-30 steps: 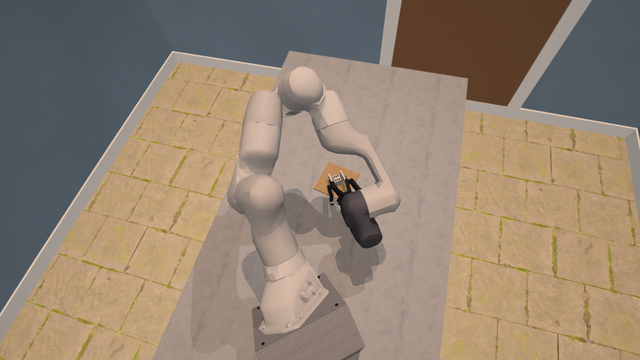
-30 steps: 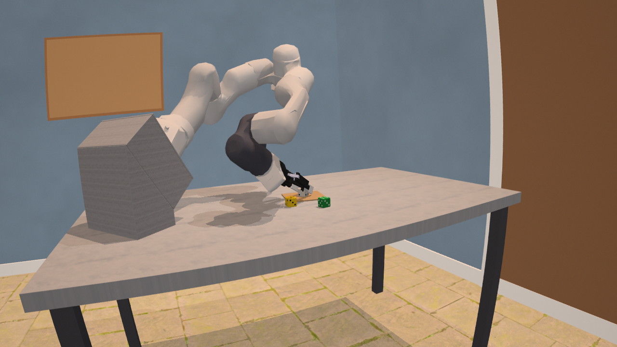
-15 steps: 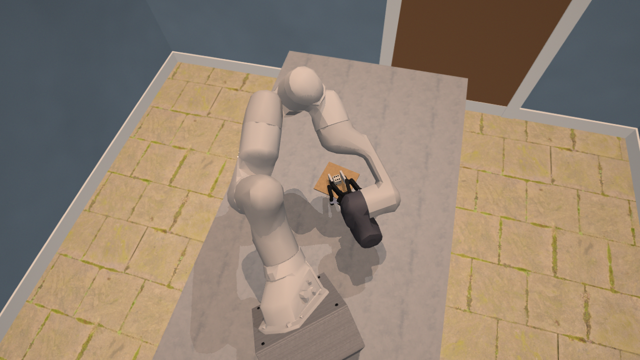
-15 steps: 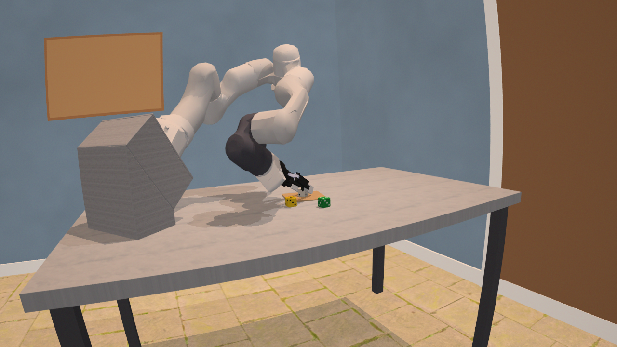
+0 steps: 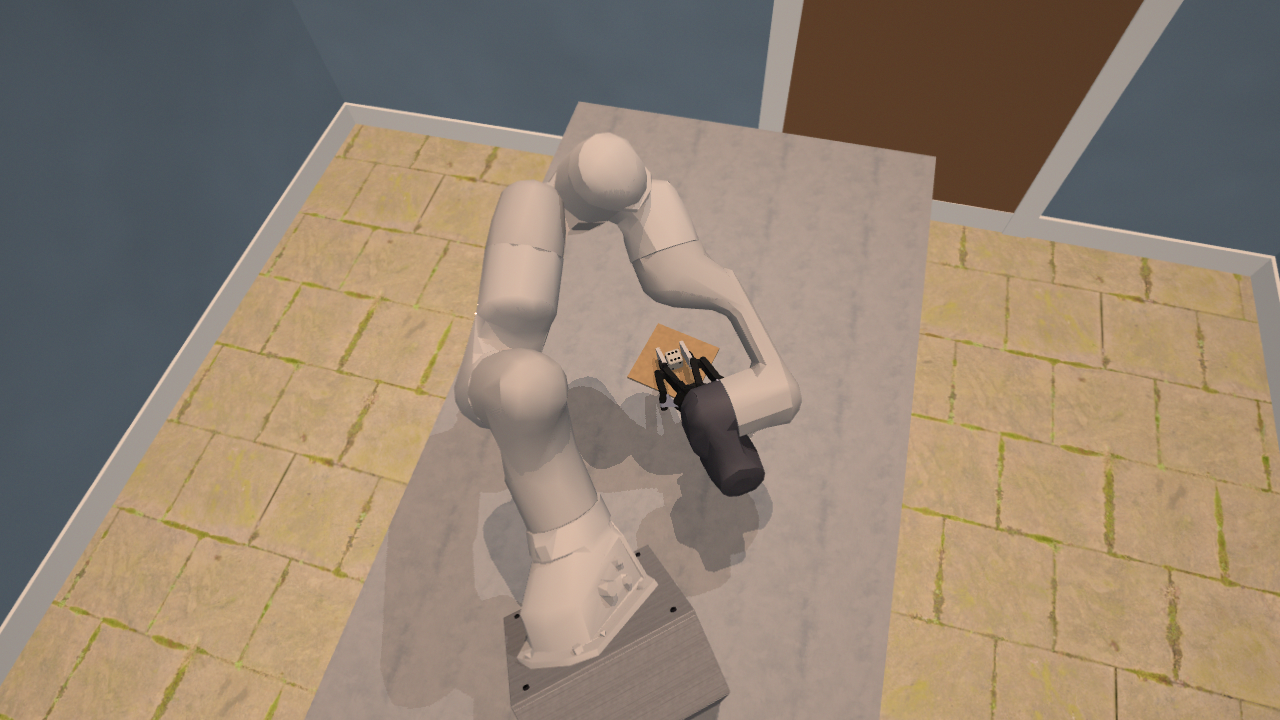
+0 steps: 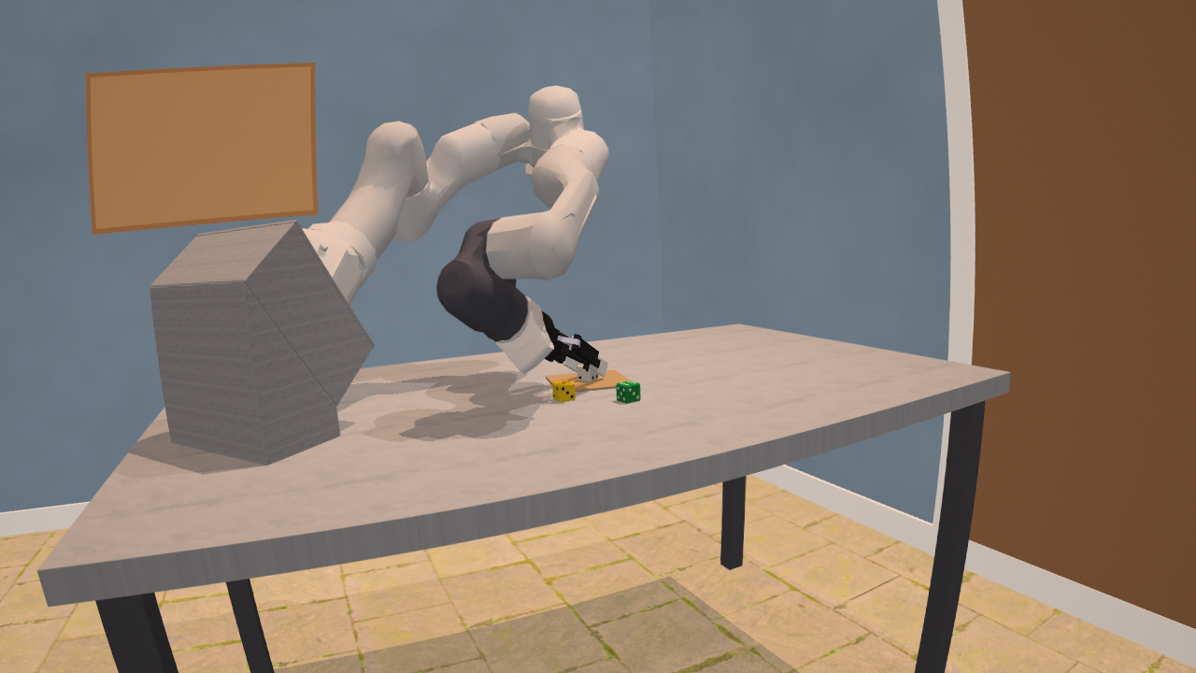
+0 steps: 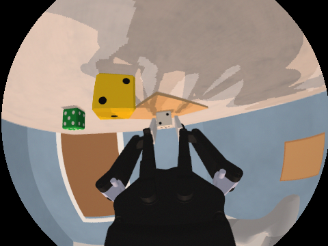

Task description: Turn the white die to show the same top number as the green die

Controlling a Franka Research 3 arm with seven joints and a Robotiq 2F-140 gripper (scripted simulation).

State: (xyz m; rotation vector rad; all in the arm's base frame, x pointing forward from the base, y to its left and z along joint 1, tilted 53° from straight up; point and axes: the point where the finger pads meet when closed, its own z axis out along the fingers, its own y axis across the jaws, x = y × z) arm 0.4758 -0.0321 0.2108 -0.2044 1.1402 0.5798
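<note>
On tan mat [image 5: 642,368] [image 6: 610,382] [image 7: 186,104] — white die [image 5: 674,358] [image 6: 588,376] [image 7: 164,119], yellow [image 6: 563,391] [image 7: 115,92] and green dice [image 6: 628,392] [image 7: 74,119] nearby

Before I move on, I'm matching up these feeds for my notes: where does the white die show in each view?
Top: the white die is just right of the picture's centre.
Exterior: just below and left of centre, partly hidden, up and left of the green die.
Wrist: at the middle, right of the yellow die.
Shared landmark: the orange mat.
</note>
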